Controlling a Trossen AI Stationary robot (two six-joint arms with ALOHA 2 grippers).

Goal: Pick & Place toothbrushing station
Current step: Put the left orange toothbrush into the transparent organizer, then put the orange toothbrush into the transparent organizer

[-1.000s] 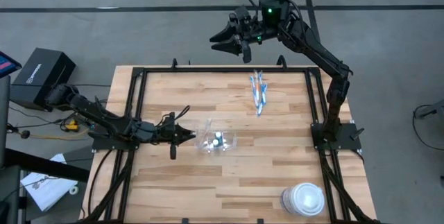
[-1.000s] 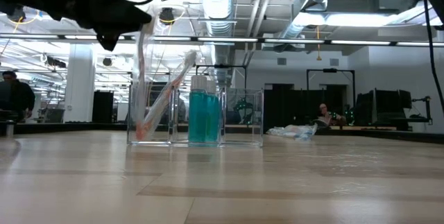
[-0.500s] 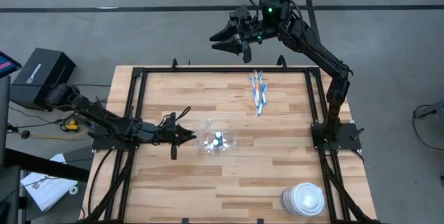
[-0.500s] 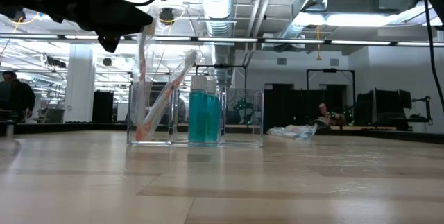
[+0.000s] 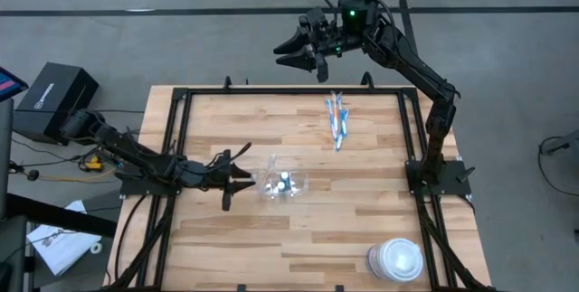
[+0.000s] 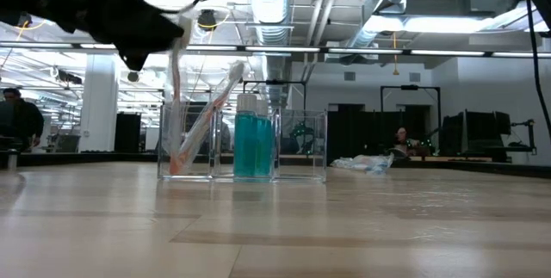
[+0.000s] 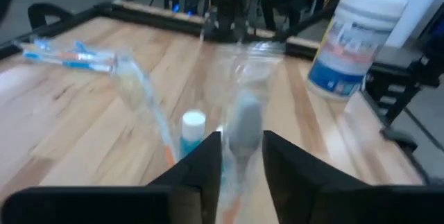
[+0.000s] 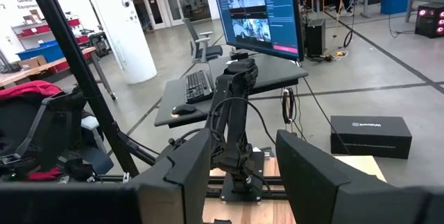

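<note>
Toothbrushing station, a clear plastic holder, stands at the centre of the wooden table in our overhead frame, with blue-green tubes and an orange-and-white toothbrush upright inside it. We see the left tool just left of it, its fingers spread partway and gripping nothing we can make out. Loose toothbrushes lie in a bundle toward the upper right of the table, well apart from the holder. A white lidded container sits at the lower right corner; the left wrist view shows a blue label on it, its writing unreadable. The right tool hangs beyond the table's top edge, fingers parted and empty. A black box rests on the floor at far left, its white lettering too small to read. A monitor glows behind in the right wrist view.
</note>
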